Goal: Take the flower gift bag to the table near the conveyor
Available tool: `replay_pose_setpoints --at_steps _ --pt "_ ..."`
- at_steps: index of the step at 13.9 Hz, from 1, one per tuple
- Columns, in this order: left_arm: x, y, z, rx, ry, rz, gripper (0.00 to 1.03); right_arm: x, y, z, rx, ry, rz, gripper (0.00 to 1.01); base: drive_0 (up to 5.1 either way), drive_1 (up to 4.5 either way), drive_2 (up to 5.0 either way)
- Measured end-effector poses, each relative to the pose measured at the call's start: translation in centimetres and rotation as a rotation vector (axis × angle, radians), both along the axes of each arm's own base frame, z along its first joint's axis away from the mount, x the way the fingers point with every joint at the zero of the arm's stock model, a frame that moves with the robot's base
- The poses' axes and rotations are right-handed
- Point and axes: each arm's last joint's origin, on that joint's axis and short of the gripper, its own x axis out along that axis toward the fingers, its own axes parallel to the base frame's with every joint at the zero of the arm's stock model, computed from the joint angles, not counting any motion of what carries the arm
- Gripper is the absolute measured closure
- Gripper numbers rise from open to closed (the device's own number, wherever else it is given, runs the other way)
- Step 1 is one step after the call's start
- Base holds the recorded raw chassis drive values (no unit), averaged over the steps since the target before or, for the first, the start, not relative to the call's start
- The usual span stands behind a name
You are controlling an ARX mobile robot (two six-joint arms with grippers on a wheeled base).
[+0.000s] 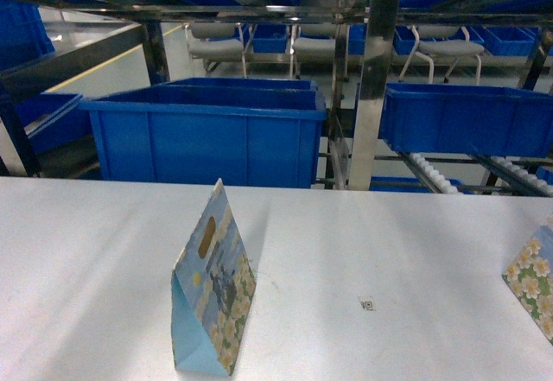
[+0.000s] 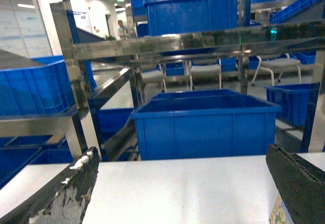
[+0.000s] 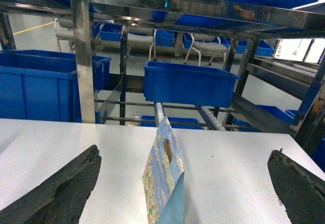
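Head view: flower gift bag (image 1: 213,288) standing upright on the table (image 1: 389,243) at 6 o'clock, conveyor (image 1: 436,172) at 2 o'clock, no arms showing; left wrist view: left gripper (image 2: 177,193) hovering level, fingers (image 2: 63,196) spreading apart over bare tabletop; right wrist view: right gripper (image 3: 177,193) facing the bag, fingers (image 3: 58,191) gaping wide, gripping nothing.

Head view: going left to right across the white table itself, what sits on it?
Upright flower gift bag left of centre → small black square marker → a second flowered bag, cut off by the right edge. All rest on the table.
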Motion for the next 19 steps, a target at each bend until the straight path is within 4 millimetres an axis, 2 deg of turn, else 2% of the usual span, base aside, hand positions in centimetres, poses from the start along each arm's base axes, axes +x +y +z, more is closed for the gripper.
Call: replay_pose_setpoints --at_steps 5,6,8,13,15,16,17,19 --pt "0.1 -0.1 -0.2 0.003 0.019 -0.019 0.05 0.0 0.0 0.0 0.000 0.000 0.000 0.03 0.0 0.00 0.0" --pt "0.1 -0.1 -0.4 -0.012 0.042 -0.016 0.09 -0.2 -0.1 -0.2 0.014 0.016 0.034 0.07 0.0 0.00 0.0" --pt "-0.1 -0.3 -1.0 -0.056 0.103 -0.007 0.21 -0.6 -0.5 -0.5 0.032 0.015 0.072 0.20 0.0 0.00 0.0" --pt "-0.4 -1.1 -1.0 -0.082 0.092 -0.008 0.48 -0.6 -0.4 -0.4 0.053 -0.001 0.113 0.48 0.0 0.00 0.0" --pt "-0.6 -2.0 -1.1 -0.092 0.109 -0.042 0.72 -0.6 -0.3 -0.3 0.054 -0.006 0.117 0.71 0.0 0.00 0.0" --pt "-1.4 -1.8 -1.5 -0.096 0.137 -0.016 0.86 -0.6 -0.4 -0.3 0.054 -0.007 0.117 0.86 0.0 0.00 0.0" --pt "-1.5 -1.8 -1.0 -0.096 0.087 -0.015 0.99 -0.6 -0.3 -0.3 0.054 -0.006 0.118 0.99 0.0 0.00 0.0" --pt "-1.5 -1.8 -1.2 -0.100 0.104 -0.016 1.01 -0.6 -0.3 -0.3 0.056 -0.007 0.118 0.99 0.0 0.00 0.0"
